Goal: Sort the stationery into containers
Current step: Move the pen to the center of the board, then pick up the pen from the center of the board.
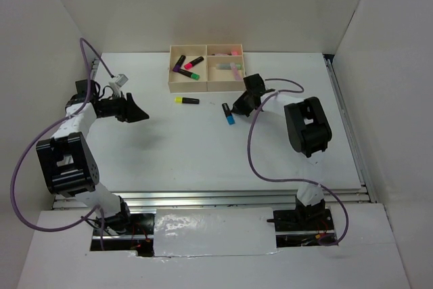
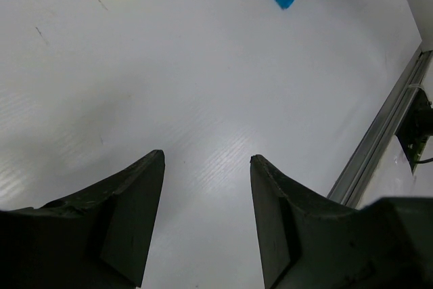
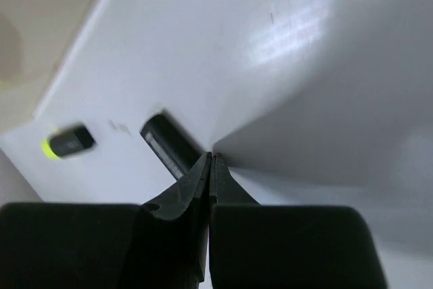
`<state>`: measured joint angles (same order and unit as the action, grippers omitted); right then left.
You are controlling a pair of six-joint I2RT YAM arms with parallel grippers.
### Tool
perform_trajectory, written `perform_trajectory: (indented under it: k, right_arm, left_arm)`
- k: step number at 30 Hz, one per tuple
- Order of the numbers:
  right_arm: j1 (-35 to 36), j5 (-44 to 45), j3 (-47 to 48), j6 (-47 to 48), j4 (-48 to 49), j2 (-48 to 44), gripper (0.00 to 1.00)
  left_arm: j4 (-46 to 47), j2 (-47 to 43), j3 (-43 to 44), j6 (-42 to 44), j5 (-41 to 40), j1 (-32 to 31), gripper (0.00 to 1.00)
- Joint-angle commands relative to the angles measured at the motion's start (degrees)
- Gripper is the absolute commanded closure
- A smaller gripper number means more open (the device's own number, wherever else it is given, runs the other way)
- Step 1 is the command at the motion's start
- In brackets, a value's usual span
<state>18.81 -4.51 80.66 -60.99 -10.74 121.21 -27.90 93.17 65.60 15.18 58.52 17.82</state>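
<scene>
The left gripper [image 2: 206, 157] is held parted, empty, over open table [image 1: 203, 153]; the right gripper [image 3: 212, 156] is pressed closed beside the blue-ended marker [image 1: 228, 114], near the front wall of the tray [image 1: 189, 87]

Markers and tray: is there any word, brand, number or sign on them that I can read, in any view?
No text can be read in any view.
Yellow marker: no print shows; it is too small from the top, though most of it shows in the left wrist view.
Blue marker: blurred in the right wrist view, nothing legible.
Tray: plain walls, no label.
</scene>
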Motion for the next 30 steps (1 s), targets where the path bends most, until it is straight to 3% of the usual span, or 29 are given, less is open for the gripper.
perform_trajectory:
  k: [1, 2, 3, 4, 7, 8, 12, 17, 30]
  right_arm:
    - [0.88, -2.6, -2.35, 6.22, -3.31, -5.98, 0.95]
    - [0.88, -2.95, -2.09, 7.63, -3.84, -6.59, 0.77]
    - [0.27, -3.39, -1.91, 10.77, -4.11, -7.9, 0.68]
    - [-0.08, -3.66, -1.57, 12.02, -4.2, -8.79, 0.44]
    - [-1.23, -3.66, -1.21, 19.72, -2.36, -11.95, 0.18]
    - [-1.06, -3.23, 0.1, 21.86, -2.53, -12.39, 0.15]
    - [1.22, 0.02, 5.55, 32.67, -7.53, -11.27, 0.13]
    - [6.76, 3.98, 8.28, 42.17, -13.42, -7.32, 0.23]
    - [10.81, 10.05, 15.04, 45.26, -21.51, 3.07, 0.23]
  left_arm:
    - [-0.84, -4.57, -1.53, 2.05, 2.12, 0.72, 0.35]
    - [-0.67, -4.83, -1.79, 2.13, 1.86, 0.72, 0.34]
    - [-0.75, -5.53, -2.32, 1.7, 1.77, 0.89, 0.34]
    - [-0.4, -5.8, -2.58, 1.52, 1.68, 0.98, 0.34]
    - [0.91, -6.68, -3.46, 0.03, 1.25, 1.07, 0.34]
    - [1.27, -6.85, -3.64, -0.41, 0.98, 1.16, 0.34]
    - [1.62, -7.12, -4.08, -0.77, 0.37, 1.16, 0.34]
    - [1.97, -8.44, -4.78, -0.5, -0.6, 1.16, 0.34]
    - [0.39, -11.51, -5.57, 1.43, -3.94, 1.25, 0.35]
